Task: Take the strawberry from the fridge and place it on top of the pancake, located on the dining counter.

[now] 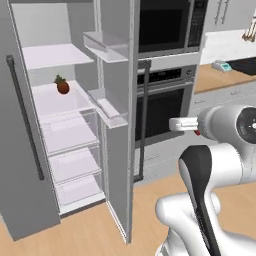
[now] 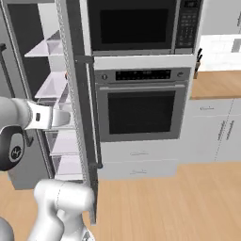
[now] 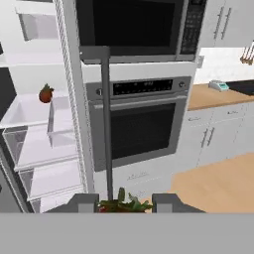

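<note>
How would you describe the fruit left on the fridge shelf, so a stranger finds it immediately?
Find the tall grey fridge with its door open beside the black wall oven. On a white shelf sits one orange-brown fruit with a green leafy top, alone there.

Built-in oven (image 2: 141, 110) sits below a microwave (image 2: 136, 26) in a white wall column. Right of it: white cabinets (image 2: 221, 132) under a wooden countertop (image 2: 216, 84). Floor (image 2: 179, 202) is light wood.
</note>
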